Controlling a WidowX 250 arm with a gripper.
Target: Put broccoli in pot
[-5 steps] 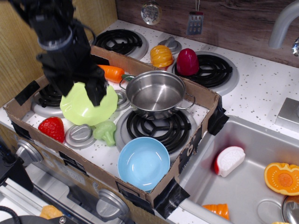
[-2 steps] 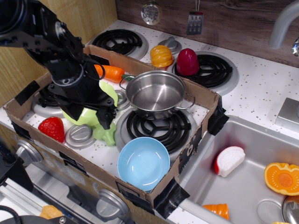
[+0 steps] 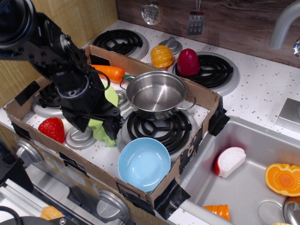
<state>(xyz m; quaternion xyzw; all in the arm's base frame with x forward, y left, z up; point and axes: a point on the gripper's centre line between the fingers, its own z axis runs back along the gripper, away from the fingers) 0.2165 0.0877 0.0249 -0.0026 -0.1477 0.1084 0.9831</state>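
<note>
The broccoli point(image 3: 100, 133), a small pale-green floret, lies on the stove top left of the front burner, partly covered by my gripper. My black gripper point(image 3: 97, 125) is down over it, open, with one finger on each side of the floret. I cannot tell whether the fingers touch it. The shiny steel pot point(image 3: 154, 111) stands empty behind the front burner, just right of and behind the gripper, with its loop handles showing.
The lime-green bowl point(image 3: 111, 97) peeks out behind my arm. A strawberry point(image 3: 51, 129) lies to the left, a carrot point(image 3: 110, 73) behind, a light-blue bowl point(image 3: 144, 164) in front. A cardboard wall point(image 3: 202, 126) rings the area. The sink point(image 3: 243, 187) holds toy food at right.
My gripper has come down and to the right, from above the lime-green bowl to around the broccoli. The broccoli, bowl and pot have not moved.
</note>
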